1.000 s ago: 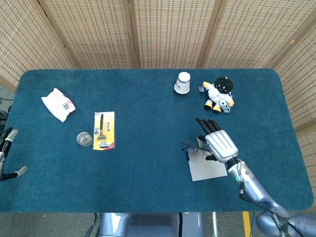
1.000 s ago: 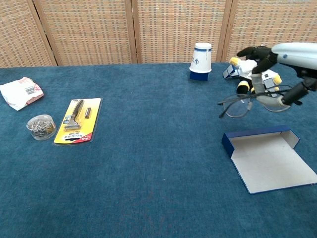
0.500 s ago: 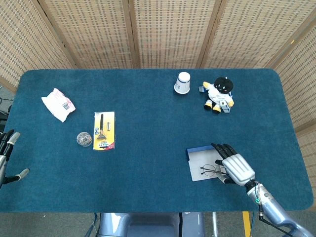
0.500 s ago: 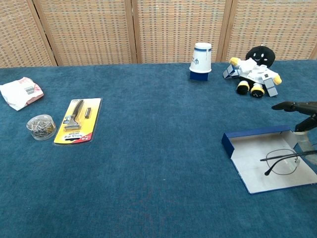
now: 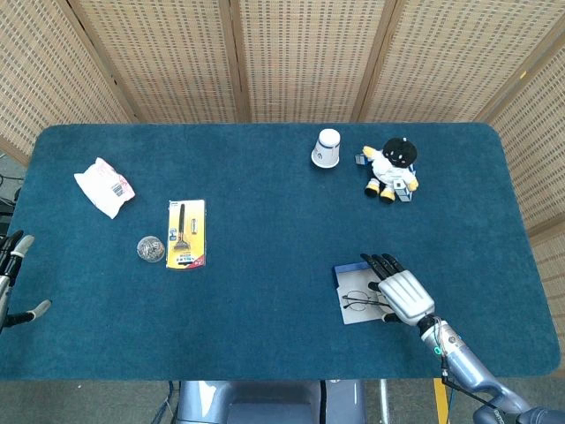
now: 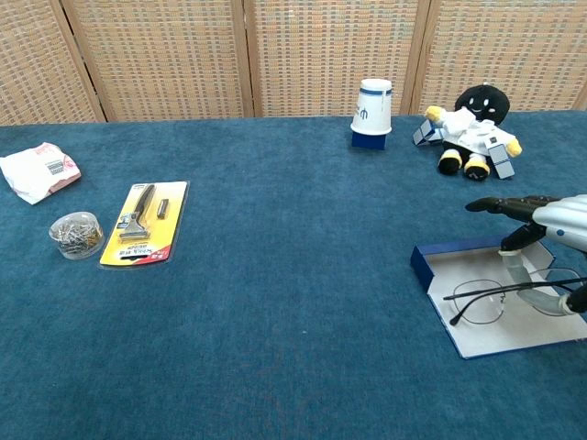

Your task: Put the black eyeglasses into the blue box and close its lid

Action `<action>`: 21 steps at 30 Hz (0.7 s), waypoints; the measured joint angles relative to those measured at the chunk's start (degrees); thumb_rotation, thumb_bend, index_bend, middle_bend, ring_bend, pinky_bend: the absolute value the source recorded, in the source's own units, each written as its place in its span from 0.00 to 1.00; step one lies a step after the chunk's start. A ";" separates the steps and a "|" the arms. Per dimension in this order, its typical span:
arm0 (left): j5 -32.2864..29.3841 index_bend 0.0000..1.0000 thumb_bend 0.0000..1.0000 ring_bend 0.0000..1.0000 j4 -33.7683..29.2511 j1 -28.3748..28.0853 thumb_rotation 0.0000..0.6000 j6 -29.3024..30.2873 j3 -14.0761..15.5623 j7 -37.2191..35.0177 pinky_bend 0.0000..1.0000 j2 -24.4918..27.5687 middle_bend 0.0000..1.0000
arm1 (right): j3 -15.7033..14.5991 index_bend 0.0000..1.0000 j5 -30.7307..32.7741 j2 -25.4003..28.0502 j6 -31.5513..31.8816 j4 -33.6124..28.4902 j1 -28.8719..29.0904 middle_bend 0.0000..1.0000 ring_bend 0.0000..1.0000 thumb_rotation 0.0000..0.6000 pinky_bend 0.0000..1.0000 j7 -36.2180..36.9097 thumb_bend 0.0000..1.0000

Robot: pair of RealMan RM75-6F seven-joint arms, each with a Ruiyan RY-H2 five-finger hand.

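At the far left edge of the head view, the left hand (image 5: 12, 274) was raised well above the table (image 5: 265, 221) top, its fingers apart and holding nothing. On the left part of the table lay a white packet (image 6: 37, 170), then a small clear jar of metal bits (image 6: 75, 235), and just beside it a yellow card with a razor (image 6: 147, 223). Further right, near the back edge, an upside-down white paper cup (image 6: 372, 114) stood, and a black and white plush doll (image 6: 472, 130) sat near it. In front of the doll the blue box (image 6: 495, 298) lay open, showing its white inside. The black eyeglasses (image 6: 500, 298) were over the white inside of the box; whether they rested on it I cannot tell. The right hand (image 6: 546, 247) was over the box's right part, holding the eyeglasses by their right end with thumb and finger, the other fingers stretched out.
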 measured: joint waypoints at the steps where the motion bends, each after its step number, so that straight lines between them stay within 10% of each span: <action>1: 0.00 0.00 0.00 0.00 -0.03 0.00 1.00 -0.02 0.00 0.01 0.00 0.02 0.00 | 0.28 0.65 0.47 -0.17 -0.43 0.05 0.20 0.00 0.00 1.00 0.06 -0.28 0.57; 21: 0.04 0.00 0.00 0.00 -0.03 0.06 1.00 0.00 -0.07 -0.29 0.00 0.17 0.00 | 4.45 0.65 8.30 -4.25 -6.13 3.77 3.23 0.00 0.00 1.00 0.06 -6.55 0.57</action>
